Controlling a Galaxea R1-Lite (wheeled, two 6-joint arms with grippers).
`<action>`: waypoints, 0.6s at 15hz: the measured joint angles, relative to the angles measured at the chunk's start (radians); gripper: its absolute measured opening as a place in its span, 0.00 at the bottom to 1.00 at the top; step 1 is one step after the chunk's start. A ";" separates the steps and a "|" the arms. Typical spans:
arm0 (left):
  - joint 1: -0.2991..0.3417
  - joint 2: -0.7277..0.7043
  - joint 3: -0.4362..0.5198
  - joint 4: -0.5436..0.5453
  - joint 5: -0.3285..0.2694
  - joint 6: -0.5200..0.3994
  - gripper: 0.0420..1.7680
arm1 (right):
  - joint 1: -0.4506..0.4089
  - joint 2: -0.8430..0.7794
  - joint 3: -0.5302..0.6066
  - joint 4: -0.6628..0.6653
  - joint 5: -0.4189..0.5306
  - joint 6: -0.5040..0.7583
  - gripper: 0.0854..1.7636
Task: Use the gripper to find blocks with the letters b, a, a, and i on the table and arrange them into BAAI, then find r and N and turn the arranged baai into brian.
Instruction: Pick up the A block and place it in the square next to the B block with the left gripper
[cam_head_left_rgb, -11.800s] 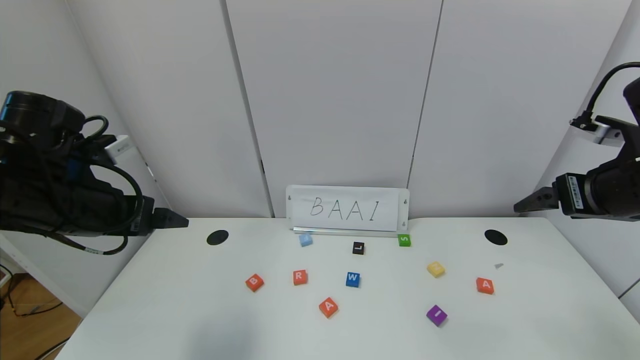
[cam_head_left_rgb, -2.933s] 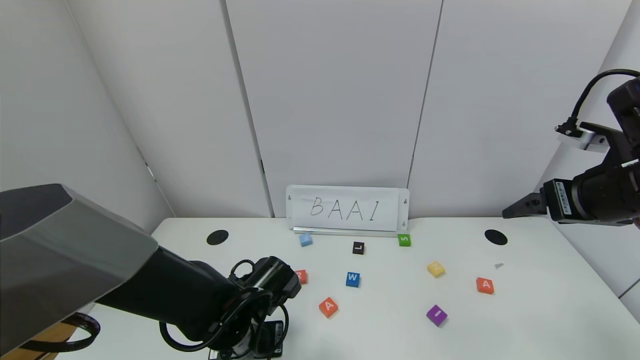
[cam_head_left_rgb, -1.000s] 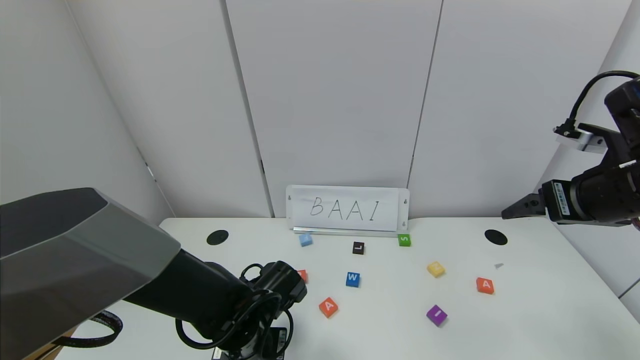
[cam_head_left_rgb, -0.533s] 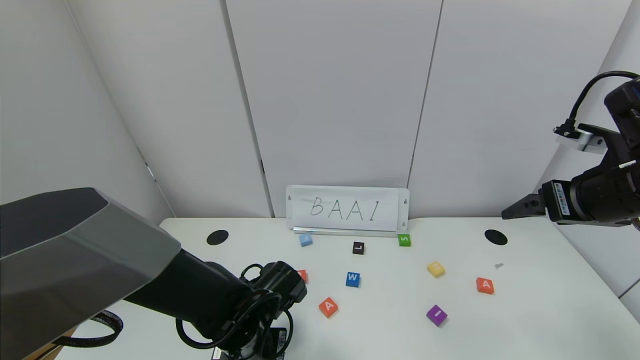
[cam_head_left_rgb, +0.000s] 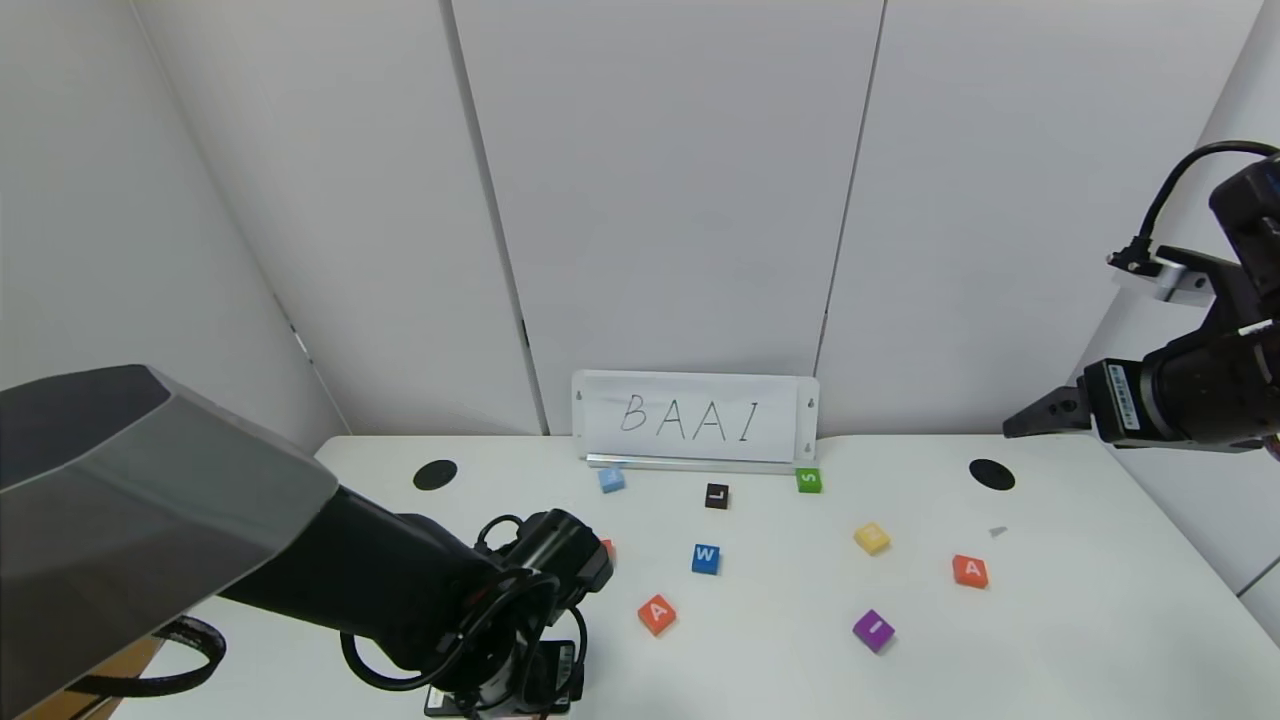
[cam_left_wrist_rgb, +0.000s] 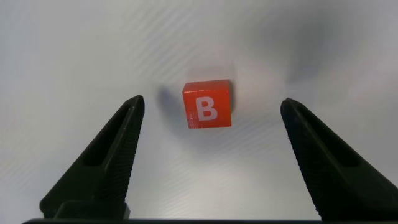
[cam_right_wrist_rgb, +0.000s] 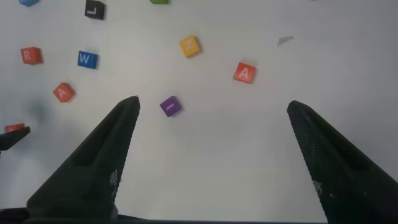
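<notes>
While the left gripper (cam_left_wrist_rgb: 208, 137) hangs low over the near left part of the table (cam_head_left_rgb: 1050, 640) with its jaws wide and holding nothing, the B block (cam_left_wrist_rgb: 208, 104) lies flat between the fingers, touching neither, so the first letter seems placed. Next move, I think, is to rise and go rightward to the nearest A block (cam_head_left_rgb: 657, 613), which lies loose beside the arm; the right gripper (cam_right_wrist_rgb: 211, 162) waits wide apart above the far right edge.

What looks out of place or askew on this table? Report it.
Nothing is damaged or spilled. The letter blocks lie scattered at odd angles on the table, not yet in a row. One small grey scrap lies near the right-hand A block. The B block sits flat and free between the open left gripper fingers.
</notes>
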 joint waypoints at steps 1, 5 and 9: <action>0.001 -0.012 -0.008 0.006 0.000 -0.001 0.89 | -0.001 0.000 0.000 0.000 0.000 0.000 0.97; 0.013 -0.066 -0.092 0.114 0.000 0.000 0.93 | -0.001 0.000 0.000 0.000 0.000 0.000 0.97; 0.054 -0.104 -0.208 0.195 -0.001 0.015 0.94 | -0.002 0.000 0.000 0.000 0.000 0.000 0.97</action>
